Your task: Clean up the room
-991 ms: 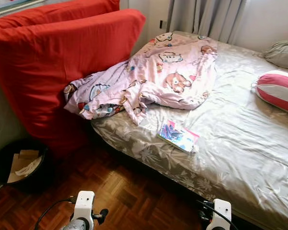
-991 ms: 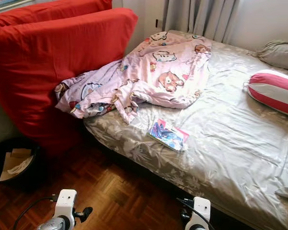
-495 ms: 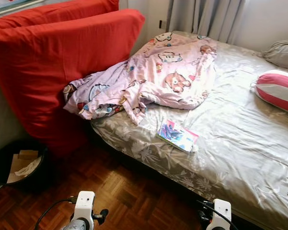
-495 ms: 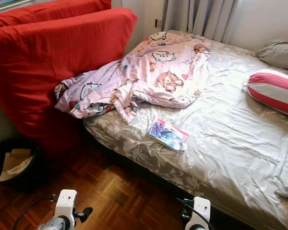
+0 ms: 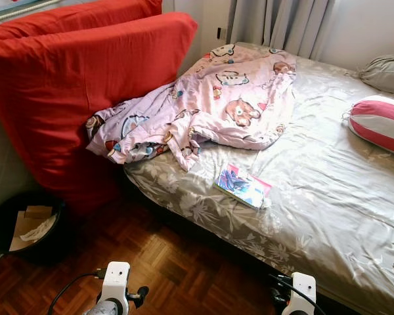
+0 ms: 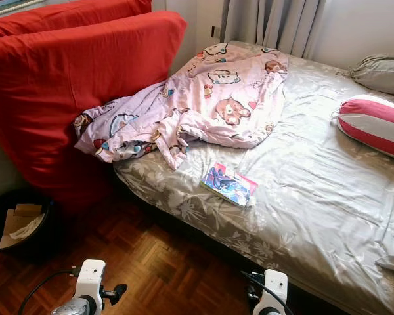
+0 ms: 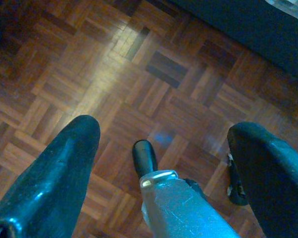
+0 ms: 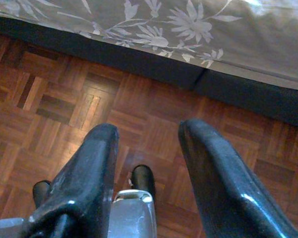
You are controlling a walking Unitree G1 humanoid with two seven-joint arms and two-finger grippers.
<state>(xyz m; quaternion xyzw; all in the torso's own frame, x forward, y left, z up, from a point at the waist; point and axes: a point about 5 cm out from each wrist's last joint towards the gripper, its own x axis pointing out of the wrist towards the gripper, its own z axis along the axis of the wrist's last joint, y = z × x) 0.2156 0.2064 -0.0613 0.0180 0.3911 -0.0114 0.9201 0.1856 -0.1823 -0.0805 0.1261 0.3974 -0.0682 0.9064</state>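
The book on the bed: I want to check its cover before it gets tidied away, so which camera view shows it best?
The left eye view shows the book best: whole, unobstructed, lying flat on the bed below the pink blanket. The right eye view gives much the same. The wrist views look at parquet floor and the bed's side.

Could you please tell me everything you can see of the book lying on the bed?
The book is a thin, glossy paperback with a blue, pink and white cover. It lies flat and closed, roughly parallel to the near edge of the bed, on the grey floral sheet. It sits just in front of the crumpled pink cartoon blanket, apart from it.
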